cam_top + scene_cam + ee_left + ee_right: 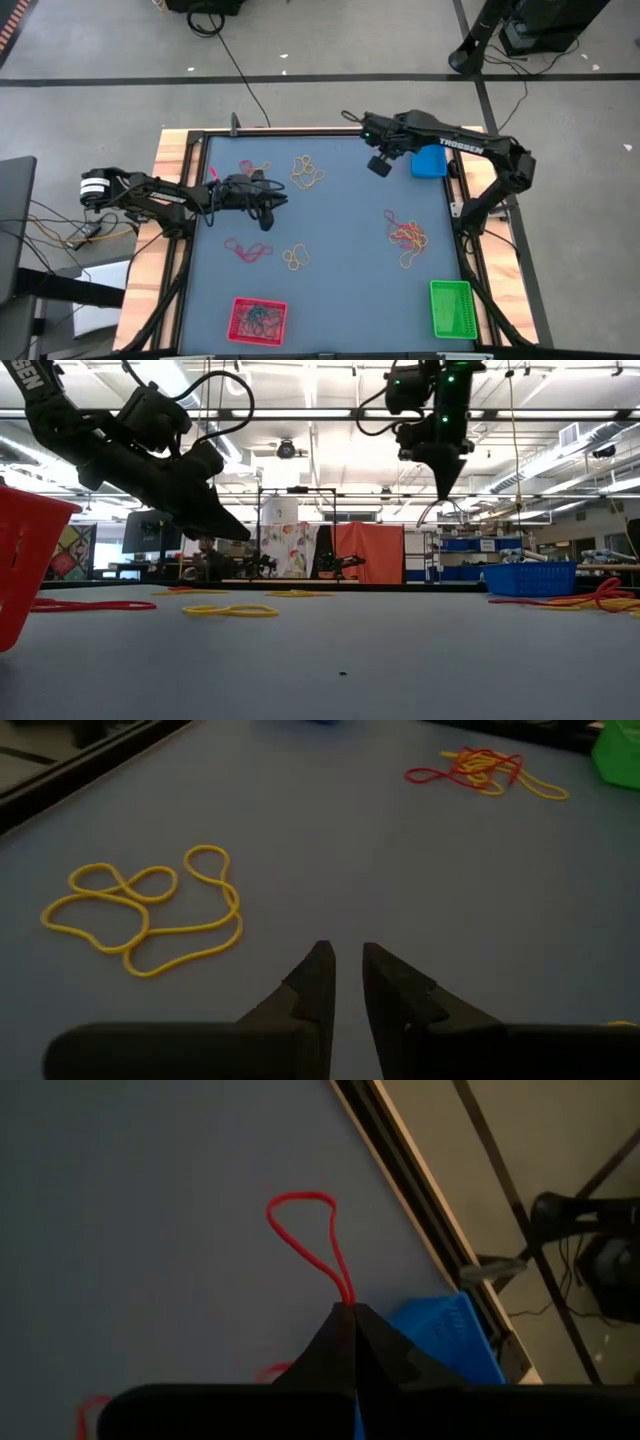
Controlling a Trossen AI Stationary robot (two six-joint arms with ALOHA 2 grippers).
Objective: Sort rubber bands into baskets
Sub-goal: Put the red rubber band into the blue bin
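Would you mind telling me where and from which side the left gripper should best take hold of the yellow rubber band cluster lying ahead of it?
Probably at the outer loop of the yellow rubber band cluster, coming straight down from above. The bands lie flat on the table, and that loop juts clear, so the left gripper fingers could straddle one strand.

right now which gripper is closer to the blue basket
Right. The right gripper hangs just beside the blue basket, pinching a red rubber band. The left gripper is across the table, far from it.
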